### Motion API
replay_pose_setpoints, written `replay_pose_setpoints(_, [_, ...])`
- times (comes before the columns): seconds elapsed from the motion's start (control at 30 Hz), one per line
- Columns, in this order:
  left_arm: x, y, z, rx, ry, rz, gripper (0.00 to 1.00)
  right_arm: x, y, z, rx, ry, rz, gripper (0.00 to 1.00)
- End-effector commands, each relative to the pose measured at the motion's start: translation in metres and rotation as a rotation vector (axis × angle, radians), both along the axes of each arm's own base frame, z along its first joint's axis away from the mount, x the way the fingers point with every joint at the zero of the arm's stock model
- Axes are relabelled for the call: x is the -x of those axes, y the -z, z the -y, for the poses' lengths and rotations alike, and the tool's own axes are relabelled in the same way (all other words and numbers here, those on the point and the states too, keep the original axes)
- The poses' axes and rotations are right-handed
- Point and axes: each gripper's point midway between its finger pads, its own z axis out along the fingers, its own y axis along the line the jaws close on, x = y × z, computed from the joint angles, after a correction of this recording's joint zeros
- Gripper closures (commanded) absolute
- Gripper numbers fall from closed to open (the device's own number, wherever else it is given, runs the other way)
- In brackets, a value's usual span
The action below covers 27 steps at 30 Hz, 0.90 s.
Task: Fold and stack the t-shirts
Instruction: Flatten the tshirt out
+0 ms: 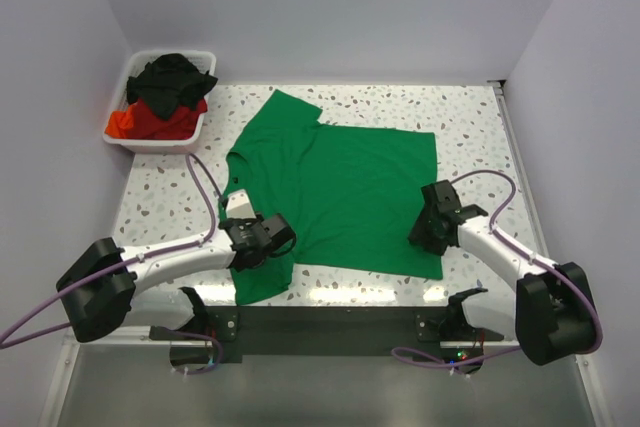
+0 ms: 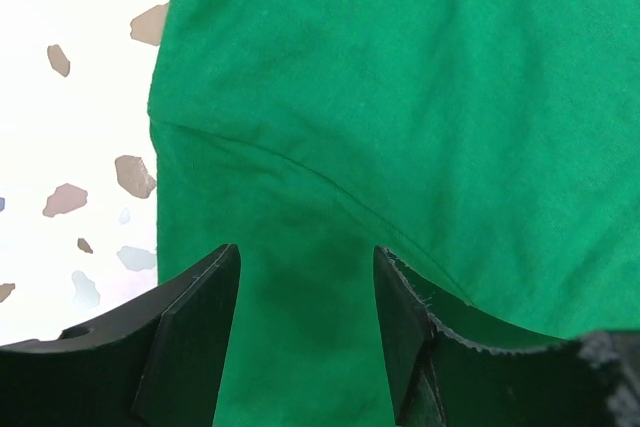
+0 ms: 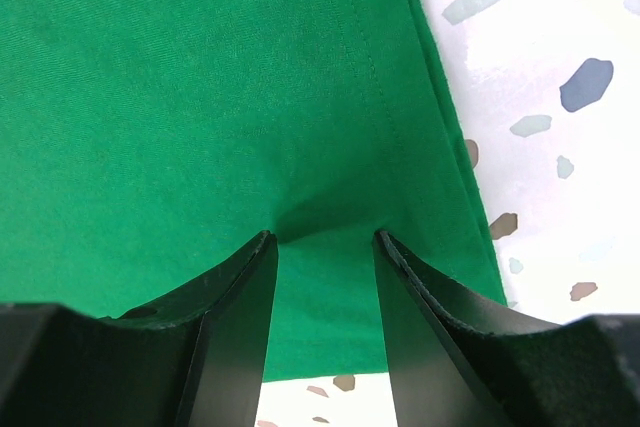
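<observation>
A bright green t-shirt lies spread flat on the speckled table, collar to the left. My left gripper is open just above its near-left sleeve; the left wrist view shows the sleeve seam ahead of the open jaws, with green cloth between them. My right gripper is open over the near-right hem corner. In the right wrist view its jaws straddle the cloth, with a small pucker at the tips and the hem edge to the right. A black t-shirt and a red t-shirt lie crumpled in the bin.
A white plastic bin stands at the far left corner of the table. Speckled tabletop shows around the green shirt. Pale walls close in on the left, back and right. Purple cables loop beside both arms.
</observation>
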Motion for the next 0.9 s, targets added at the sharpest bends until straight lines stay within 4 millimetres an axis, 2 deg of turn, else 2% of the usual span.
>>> replay_pose_setpoints(0.0, [-0.005, -0.003, -0.007, -0.018, -0.01, 0.023, 0.39, 0.015, 0.012, 0.019, 0.096, 0.058, -0.072, 0.52])
replay_pose_setpoints(0.23, [0.0, -0.001, -0.016, -0.027, -0.028, 0.006, 0.39, 0.022, 0.019, 0.029, 0.158, 0.098, -0.134, 0.53])
replay_pose_setpoints(0.33, [0.003, -0.002, -0.019, -0.028, -0.037, 0.003, 0.39, 0.019, 0.016, 0.035, 0.189, 0.124, -0.14, 0.53])
replay_pose_setpoints(0.63, [0.009, -0.006, -0.026, -0.017, -0.051, 0.005, 0.39, -0.004, 0.01, 0.053, 0.211, 0.183, -0.136, 0.53])
replay_pose_setpoints(0.87, [0.011, -0.011, -0.03, -0.015, -0.06, 0.014, 0.39, -0.012, 0.01, 0.053, 0.195, 0.195, -0.127, 0.54])
